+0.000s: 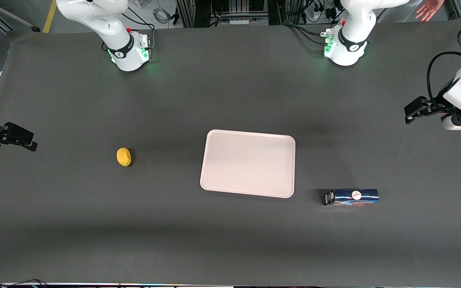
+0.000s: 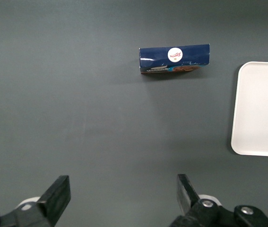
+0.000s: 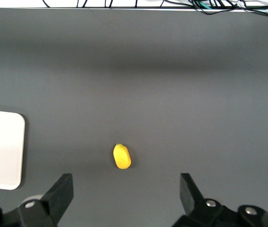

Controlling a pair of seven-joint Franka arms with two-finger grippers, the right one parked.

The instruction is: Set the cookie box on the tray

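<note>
The cookie box (image 1: 352, 197), a narrow dark-blue carton with a round white-and-red logo facing up, lies flat on the dark table. It is beside the tray (image 1: 248, 163), level with the tray's nearer corner and toward the working arm's end. The tray is pale pinkish-white with nothing on it. My left gripper (image 1: 408, 114) hangs open and empty at the working arm's end of the table, farther from the front camera than the box and well apart from it. The left wrist view shows the open gripper (image 2: 122, 184), the box (image 2: 175, 59) and part of the tray (image 2: 261, 109).
A small yellow lump (image 1: 123, 157) lies on the table toward the parked arm's end, apart from the tray; it also shows in the right wrist view (image 3: 122, 156). A person's hand (image 1: 428, 9) rests at the table's edge farthest from the front camera.
</note>
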